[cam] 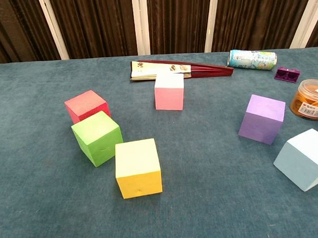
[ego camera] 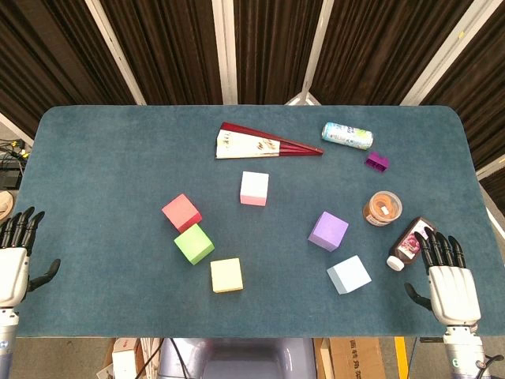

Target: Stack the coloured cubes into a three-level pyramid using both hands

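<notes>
Six coloured cubes lie scattered on the blue-felt worktop [ego camera: 102, 166], none stacked. Left of centre, the red cube [ego camera: 181, 212] sits with the green cube [ego camera: 193, 243] just beside it at its five o'clock, and the yellow cube [ego camera: 226, 275] lies close at the green one's five o'clock. The pink cube [ego camera: 254, 188] stands alone near the middle. To the right, the purple cube [ego camera: 328, 230] sits apart, with the pale blue cube [ego camera: 349, 274] near it at its five o'clock.

Along the far side lie a folded fan [ego camera: 264, 144] and, at its three o'clock, a can [ego camera: 346, 135] on its side. A small purple clip-like piece [ego camera: 376, 162] sits at the can's five o'clock, a round orange-lidded tub [ego camera: 383, 208] lies nearer, and a dark bottle [ego camera: 410, 243] lies tilted by the right edge.

The left robot hand [ego camera: 17, 257] hovers at the worktop's left edge, fingers spread, holding nothing. The right robot hand [ego camera: 448, 278] is at the near right corner, fingers extended and apart, empty, its fingertips well above the bottle.
</notes>
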### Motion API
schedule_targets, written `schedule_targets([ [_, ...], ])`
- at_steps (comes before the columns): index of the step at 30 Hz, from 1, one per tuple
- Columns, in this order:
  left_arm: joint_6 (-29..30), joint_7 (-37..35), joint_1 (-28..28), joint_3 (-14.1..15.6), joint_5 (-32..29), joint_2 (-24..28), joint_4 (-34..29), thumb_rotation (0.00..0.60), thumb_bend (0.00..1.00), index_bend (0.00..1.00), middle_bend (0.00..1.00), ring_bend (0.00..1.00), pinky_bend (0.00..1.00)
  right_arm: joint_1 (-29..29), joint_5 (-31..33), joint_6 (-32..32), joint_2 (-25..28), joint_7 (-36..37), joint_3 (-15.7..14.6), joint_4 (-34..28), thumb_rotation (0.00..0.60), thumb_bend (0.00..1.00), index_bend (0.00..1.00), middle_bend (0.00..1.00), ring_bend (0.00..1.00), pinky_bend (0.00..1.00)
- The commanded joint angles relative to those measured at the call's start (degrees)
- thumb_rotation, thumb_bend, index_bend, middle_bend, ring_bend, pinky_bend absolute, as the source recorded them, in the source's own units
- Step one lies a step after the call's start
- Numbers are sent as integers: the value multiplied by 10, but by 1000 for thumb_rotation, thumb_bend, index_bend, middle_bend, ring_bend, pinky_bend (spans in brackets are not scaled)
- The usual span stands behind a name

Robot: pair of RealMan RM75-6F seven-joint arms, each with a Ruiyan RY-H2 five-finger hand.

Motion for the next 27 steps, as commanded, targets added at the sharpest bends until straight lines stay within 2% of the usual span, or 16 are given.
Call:
schedule_targets([
  [1,0,0,1,1,1,1,-1,600,354,45,0,0,0,0,-2,1,0,0,-1,0,600,235,66,13,8,0],
  [6,10,1,3,4,14,0,-4,600,354,45,0,0,0,-2,-8,-3,4,-2,-8,-1,600,235,66,13,8,0],
  [17,1,-7,1,7,15,6,0,600,356,45,0,0,0,6,-14,-27,17,49,-14,-4,600,235,66,13,8,0],
  [22,21,-21,9,10,32,11,-4,600,357,45,0,0,0,14,-23,-53,23,118,-26,-25,600,234,66,13,8,0],
  [27,24,-37,13,8,25,19,-5,600,357,45,0,0,0,21,-33,-75,25,193,-35,-41,600,235,66,13,8,0],
])
